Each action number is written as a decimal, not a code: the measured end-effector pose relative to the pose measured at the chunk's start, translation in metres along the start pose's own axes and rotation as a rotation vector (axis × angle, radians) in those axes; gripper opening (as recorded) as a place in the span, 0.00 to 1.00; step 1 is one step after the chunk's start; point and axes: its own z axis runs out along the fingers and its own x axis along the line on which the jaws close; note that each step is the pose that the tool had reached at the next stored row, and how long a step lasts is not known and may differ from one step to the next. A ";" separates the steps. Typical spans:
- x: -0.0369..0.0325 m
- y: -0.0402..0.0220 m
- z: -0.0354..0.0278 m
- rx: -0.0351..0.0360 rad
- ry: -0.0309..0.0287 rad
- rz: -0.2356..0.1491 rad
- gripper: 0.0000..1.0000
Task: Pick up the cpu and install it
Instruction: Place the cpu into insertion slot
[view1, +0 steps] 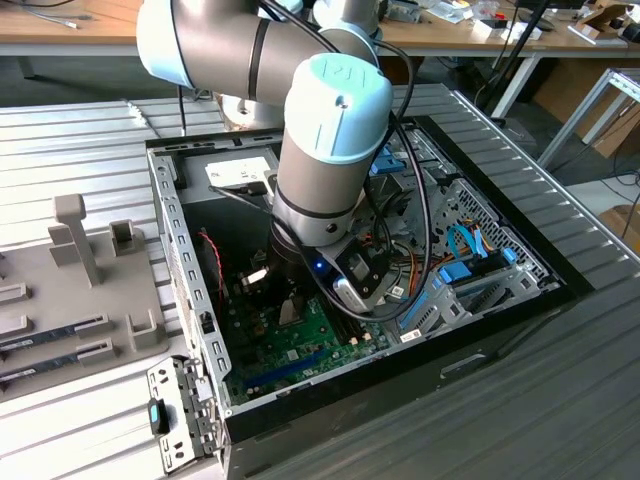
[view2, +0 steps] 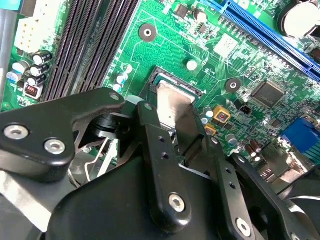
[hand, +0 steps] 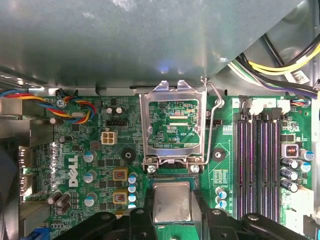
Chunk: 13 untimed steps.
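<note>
open computer case (view1: 560, 290), arm (view1: 335, 120) reaching down inside it. green motherboard (hand: 225, 170) on its floor, with the socket's metal frame (hand: 146, 125) hinged up. cpu (hand: 171, 201) at or just over the socket beside that frame; seated or not, cannot tell. probably light, stiff, thin, delicate underneath, so best held by opposite edges. gripper (hand: 172, 205) narrowed to chip width, fingers (view2: 150, 122) against two edges, apparently clamping it.

cpu (hand: 171, 200) side rims hidden under gripper (hand: 172, 212) — socket (hand: 172, 176) beneath mostly covered; memory slots (view2: 95, 30) cut off at edge.
</note>
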 end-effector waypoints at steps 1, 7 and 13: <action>0.0000 0.0000 0.0001 0.0001 0.0001 0.000 0.43; 0.0000 0.0000 0.0008 -0.0003 -0.0002 0.000 0.43; 0.0001 0.0000 0.0007 0.0001 0.0001 0.000 0.37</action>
